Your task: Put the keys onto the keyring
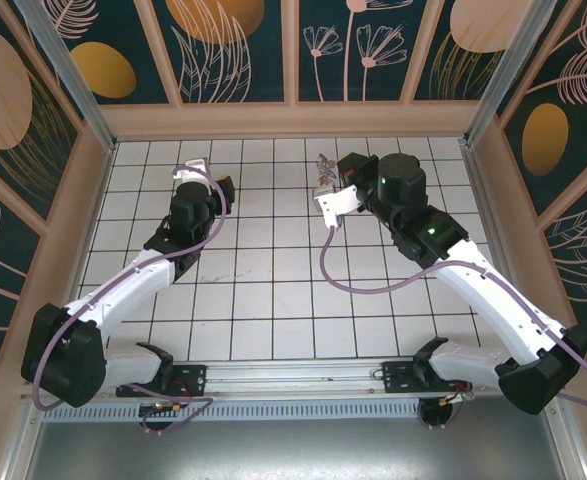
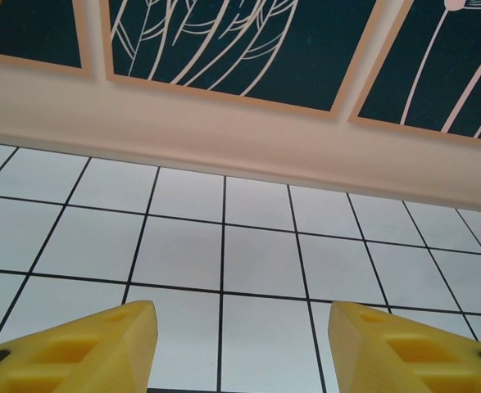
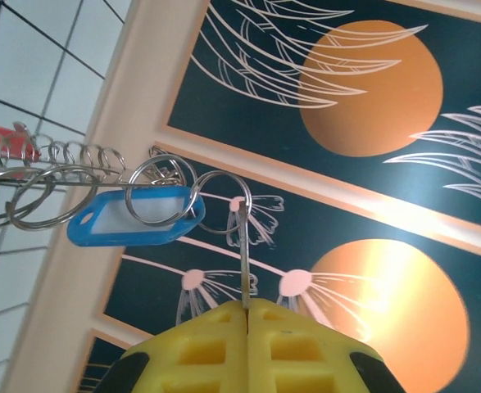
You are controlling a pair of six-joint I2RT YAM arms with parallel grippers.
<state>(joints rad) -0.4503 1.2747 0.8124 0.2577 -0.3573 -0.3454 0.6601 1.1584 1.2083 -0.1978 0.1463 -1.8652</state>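
The right gripper (image 3: 247, 315) has its yellow fingers pinched together on a key (image 3: 244, 254), which is seen edge-on as a thin strip rising from the tips. Just beyond, split rings (image 3: 154, 188) carry a blue tag (image 3: 138, 219) and, farther left, a red tag (image 3: 9, 141). The top view places this bunch at the far middle tiles (image 1: 273, 270). The left gripper (image 2: 240, 332) is well apart from it, and its wrist view shows the jaws partly spread over bare floor.

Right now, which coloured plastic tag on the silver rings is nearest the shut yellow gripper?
The blue oblong plastic tag, nearer the right gripper; the red plastic tag hangs farther along the silver rings.
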